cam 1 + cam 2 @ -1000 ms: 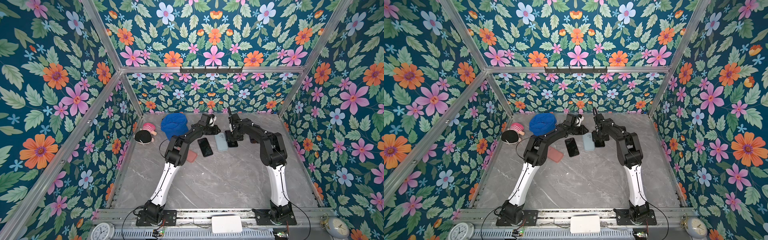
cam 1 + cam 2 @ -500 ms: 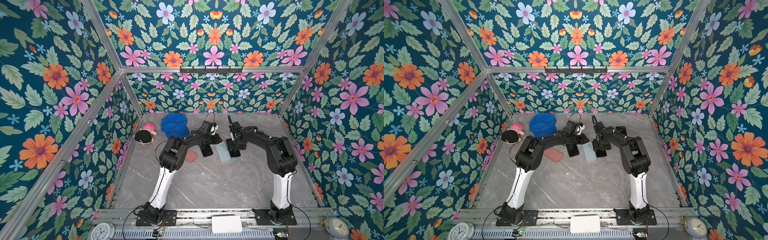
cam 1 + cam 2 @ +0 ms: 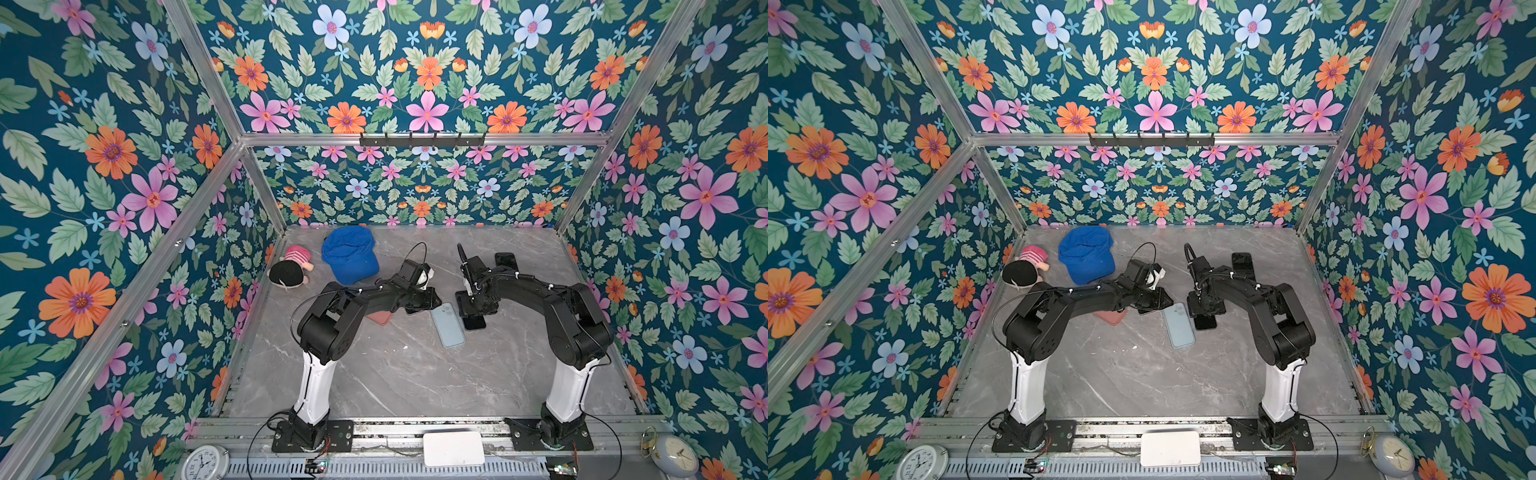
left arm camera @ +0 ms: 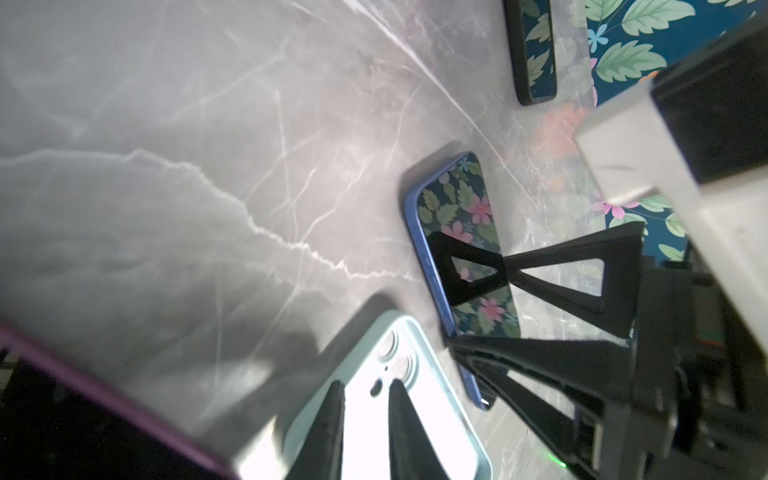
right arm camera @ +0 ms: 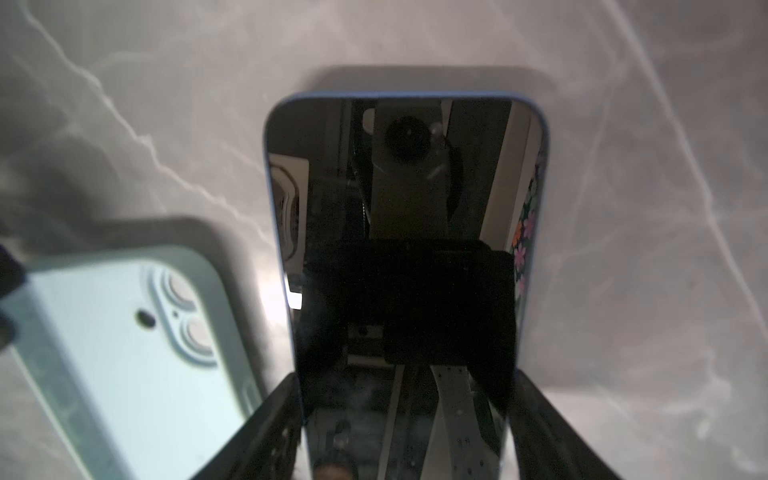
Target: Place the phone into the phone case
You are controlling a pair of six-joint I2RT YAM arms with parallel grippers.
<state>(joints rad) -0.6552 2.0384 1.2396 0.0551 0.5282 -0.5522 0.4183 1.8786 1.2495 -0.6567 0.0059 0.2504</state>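
None of the fitting is done; my right gripper (image 5: 405, 378) is clamped across the phone (image 5: 407, 208), flat and screen-up on the table (image 5: 623, 249); my left gripper (image 4: 365, 399), nearly closed, hovers over the phone case (image 4: 436, 415) just beside; whether it pinches, I cannot tell; lifting and seating remain.

We find the widest free room on the near half of the surface (image 3: 395, 386), between the two arm bases. Farther back, the light blue case (image 3: 448, 326) lies just beside the blue phone (image 3: 475, 323), with only a sliver between them. The right gripper (image 5: 407, 376) clamps that phone across its width and the left gripper (image 4: 365, 386) hangs over the case, crowding the middle. The blue cap (image 3: 350, 259) and plush toy (image 3: 291, 272) block the far left. A black phone (image 3: 506, 261) lies at the far right.
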